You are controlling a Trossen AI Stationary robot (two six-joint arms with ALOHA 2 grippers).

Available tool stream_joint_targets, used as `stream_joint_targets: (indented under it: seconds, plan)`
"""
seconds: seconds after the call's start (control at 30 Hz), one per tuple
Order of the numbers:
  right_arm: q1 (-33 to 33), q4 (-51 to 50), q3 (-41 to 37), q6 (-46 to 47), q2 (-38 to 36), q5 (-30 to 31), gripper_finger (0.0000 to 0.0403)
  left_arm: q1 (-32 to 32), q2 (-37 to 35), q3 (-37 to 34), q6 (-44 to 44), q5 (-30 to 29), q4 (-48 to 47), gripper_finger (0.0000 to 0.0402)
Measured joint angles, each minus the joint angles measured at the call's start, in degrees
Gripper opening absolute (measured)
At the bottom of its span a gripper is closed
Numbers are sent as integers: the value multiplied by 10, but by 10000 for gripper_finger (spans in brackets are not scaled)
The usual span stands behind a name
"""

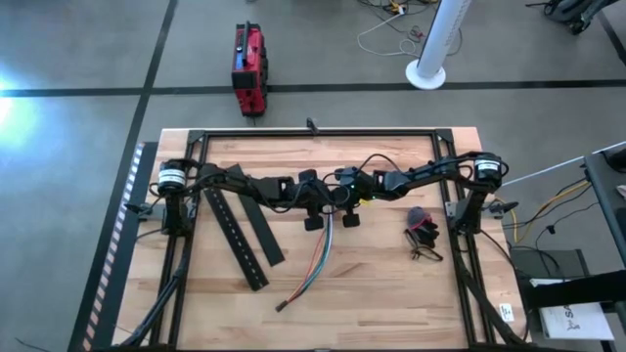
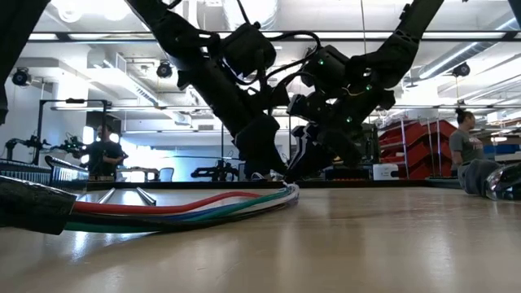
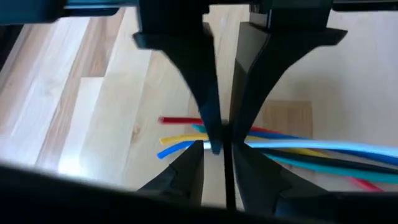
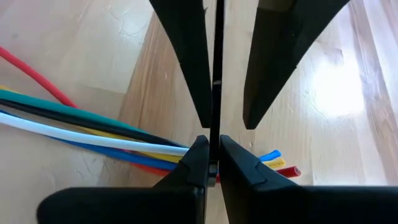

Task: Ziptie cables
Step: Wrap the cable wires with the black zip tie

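Nearest the front edge of the wooden table [image 1: 391,293] lies the black-sheathed end of the cables [image 1: 315,262]; the bundle of red, white, blue, green and yellow wires runs flat on the boards from there back to the table's middle, where its far end sits under the two grippers; beside it, toward the left arm, rest two long black bars [image 1: 235,240], one of them slotted; toward the right arm, well apart from the bundle, lies a small grey and black object with some red on it. At the middle the grippers face each other, tip to tip, just above the cable ends; the right gripper [image 4: 211,142] is clamped on a thin black zip tie [image 4: 216,62], which stands upright between its fingers; the left gripper [image 4: 225,124] has its jaws a little apart, the zip tie passing between them along one finger, so nothing is yet pinched. Beyond the table's back edge a red toolbox [image 1: 248,66] and a white pedestal [image 1: 430,59] stand on the floor; in the room behind, the low view shows two people [image 2: 104,150], one at either side.
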Motion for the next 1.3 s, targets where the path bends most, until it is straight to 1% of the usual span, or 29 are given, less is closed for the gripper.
stream_joint_targets:
  seconds: [0.13, 0.3, 0.43, 0.63, 0.8, 0.87, 1.0, 1.13, 1.3]
  plan:
    - [0, -5, -1, 5, 0, 2, 9, -1, 21, 0, 4, 0, 32, 68]
    - [-1, -10, -3, 13, 0, 2, 9, -2, 41, 1, 0, -5, 37, 71]
    - [-1, -8, -4, 14, 0, 2, 9, -2, 36, 1, 2, -5, 34, 72]
    - [-3, -2, -4, 13, 0, 0, 9, -2, 27, 1, 8, -1, 32, 61]
    - [-4, -1, -4, 13, 0, 0, 9, -2, 26, 1, 9, -1, 32, 60]
    - [-4, -1, -4, 13, 0, 0, 9, -2, 26, 1, 9, -8, 32, 59]
    - [-4, 0, -4, 13, 0, 1, 9, -2, 26, 1, 9, -26, 34, 43]
    - [-4, 0, -4, 13, 0, 3, 9, -2, 26, 1, 9, -28, 36, 9]
    - [-4, -1, -4, 14, 0, 3, 9, -2, 25, 1, 9, -28, 32, 3]
